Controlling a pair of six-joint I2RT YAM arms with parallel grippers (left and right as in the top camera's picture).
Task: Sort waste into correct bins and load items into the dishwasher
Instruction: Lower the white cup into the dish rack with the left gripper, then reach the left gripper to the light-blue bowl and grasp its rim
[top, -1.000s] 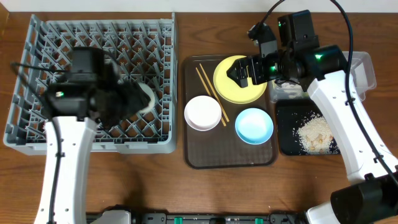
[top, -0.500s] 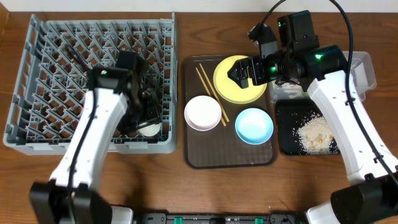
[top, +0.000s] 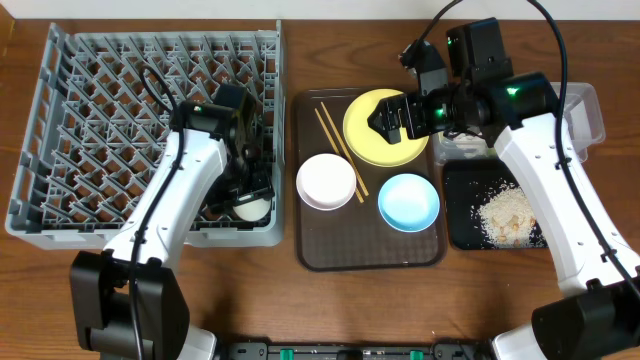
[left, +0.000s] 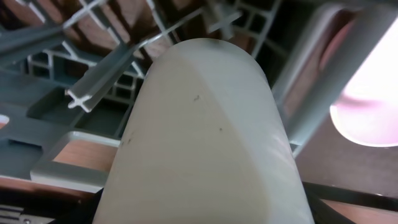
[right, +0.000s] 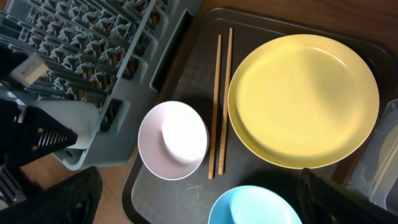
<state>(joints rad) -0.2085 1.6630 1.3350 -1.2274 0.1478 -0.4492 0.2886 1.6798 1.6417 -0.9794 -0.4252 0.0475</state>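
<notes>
Inspecting the L side, we found the small white cup (top: 251, 208) down among the pegs of the grey rack (top: 90, 90), at the front corner nearest the brown tray (top: 340, 240). Left jaws sat over it; we could not tell whether clenched or released. Right jaws hung spread and empty above the yellow plate (top: 365, 145). Risk, in our judgement: cup, if lodged crooked betw. pegs, could tip or lift w/ the arm on withdrawal.
</notes>
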